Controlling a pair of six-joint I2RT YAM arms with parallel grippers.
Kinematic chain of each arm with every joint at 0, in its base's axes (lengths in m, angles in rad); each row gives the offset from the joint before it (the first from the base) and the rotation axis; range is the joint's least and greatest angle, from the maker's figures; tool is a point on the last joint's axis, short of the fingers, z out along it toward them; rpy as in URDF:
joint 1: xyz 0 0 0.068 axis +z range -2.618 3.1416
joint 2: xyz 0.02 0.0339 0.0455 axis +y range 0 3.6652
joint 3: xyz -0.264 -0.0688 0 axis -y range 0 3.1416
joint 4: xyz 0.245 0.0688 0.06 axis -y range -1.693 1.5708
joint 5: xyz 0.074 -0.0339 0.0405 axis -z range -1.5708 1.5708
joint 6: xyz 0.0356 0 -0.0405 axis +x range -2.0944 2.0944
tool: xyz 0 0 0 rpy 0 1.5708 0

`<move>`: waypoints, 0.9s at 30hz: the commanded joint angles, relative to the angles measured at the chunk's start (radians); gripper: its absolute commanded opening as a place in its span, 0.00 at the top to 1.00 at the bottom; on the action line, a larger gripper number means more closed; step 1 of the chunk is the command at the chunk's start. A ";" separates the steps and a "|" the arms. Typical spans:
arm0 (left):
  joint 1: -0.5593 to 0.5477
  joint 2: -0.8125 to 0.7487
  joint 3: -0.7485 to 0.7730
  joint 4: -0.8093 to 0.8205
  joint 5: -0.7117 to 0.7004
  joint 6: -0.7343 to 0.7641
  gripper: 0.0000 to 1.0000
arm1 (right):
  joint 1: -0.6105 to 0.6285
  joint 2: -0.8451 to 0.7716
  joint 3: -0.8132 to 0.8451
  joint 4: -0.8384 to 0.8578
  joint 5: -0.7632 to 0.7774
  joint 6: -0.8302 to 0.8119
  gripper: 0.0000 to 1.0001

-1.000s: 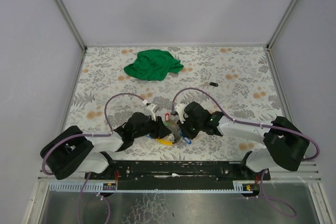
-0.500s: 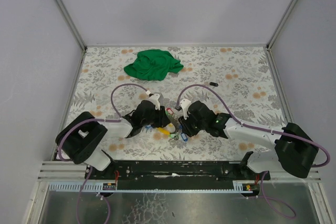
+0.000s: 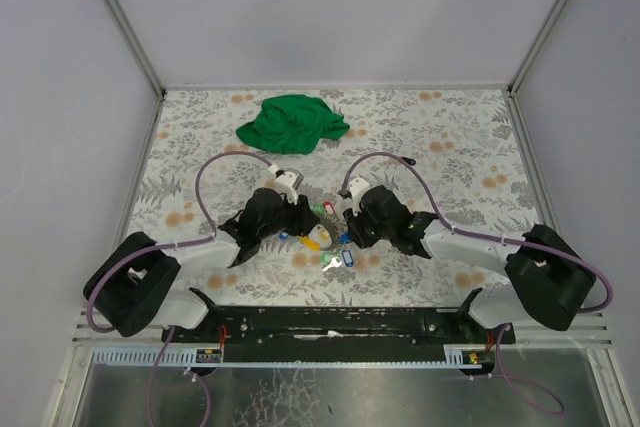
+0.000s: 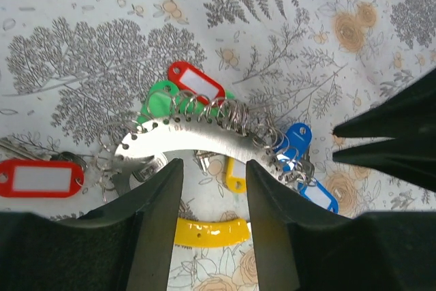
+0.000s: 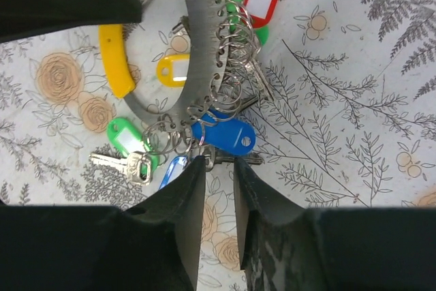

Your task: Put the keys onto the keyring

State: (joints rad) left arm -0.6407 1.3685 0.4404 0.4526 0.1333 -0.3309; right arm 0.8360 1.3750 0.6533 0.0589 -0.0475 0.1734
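Observation:
The keyring (image 4: 178, 131) is a curved grey metal band with holes, carrying several small wire rings with keys and red, green, blue and yellow tags. It lies on the table between both grippers (image 3: 322, 235). My left gripper (image 4: 212, 166) is open, its tips just short of the band, with a yellow curved piece (image 4: 211, 231) lying on the table between its fingers. My right gripper (image 5: 216, 161) is nearly closed, and its tips meet a metal key (image 5: 212, 157) under the blue tag (image 5: 225, 135). The band also shows in the right wrist view (image 5: 197, 25).
A crumpled green cloth (image 3: 292, 123) lies at the back of the flowered table. A small black object (image 3: 405, 160) lies right of centre. A loose-hanging key with a green tag (image 5: 126, 142) and a red-tagged key (image 4: 37, 177) lie at the bunch's edges.
Both grippers have moved a little away from the near edge, and the key bunch has shifted with them. A key and blue tag now trail toward the near side.

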 commanded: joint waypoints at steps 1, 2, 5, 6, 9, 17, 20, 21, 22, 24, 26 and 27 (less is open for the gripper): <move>0.004 -0.004 -0.052 0.080 0.088 -0.021 0.58 | -0.027 0.052 0.012 0.085 -0.022 0.053 0.73; 0.004 0.003 -0.056 0.087 0.102 -0.027 0.58 | -0.032 0.061 0.011 0.096 -0.031 0.059 0.75; 0.004 0.034 -0.061 0.111 0.128 -0.034 0.60 | -0.038 0.104 0.021 0.109 -0.055 0.070 0.76; 0.004 0.045 -0.061 0.118 0.134 -0.036 0.60 | -0.038 0.121 0.024 0.114 -0.059 0.075 0.76; 0.004 0.074 -0.051 0.122 0.146 -0.032 0.61 | -0.038 0.139 0.023 0.135 -0.073 0.090 0.77; 0.004 0.132 -0.033 0.121 0.163 -0.032 0.62 | -0.038 0.117 0.012 0.140 -0.091 0.107 0.78; 0.005 0.137 -0.030 0.117 0.164 -0.030 0.62 | -0.039 0.081 -0.002 0.142 -0.085 0.115 0.78; 0.004 0.138 -0.029 0.117 0.163 -0.029 0.62 | -0.039 0.071 -0.006 0.142 -0.085 0.117 0.78; 0.004 0.139 -0.030 0.117 0.162 -0.027 0.62 | -0.038 0.065 -0.010 0.143 -0.085 0.121 0.77; 0.004 0.138 -0.029 0.115 0.163 -0.026 0.62 | -0.039 0.059 -0.019 0.151 -0.082 0.130 0.77; 0.004 0.137 -0.028 0.113 0.167 -0.026 0.62 | -0.039 0.059 -0.028 0.165 -0.083 0.140 0.77; 0.004 0.137 -0.028 0.113 0.168 -0.026 0.62 | -0.040 0.063 -0.029 0.172 -0.085 0.144 0.78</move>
State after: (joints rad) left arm -0.6403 1.4971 0.3935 0.5243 0.2832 -0.3618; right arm 0.8040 1.4582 0.6380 0.1741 -0.1223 0.2874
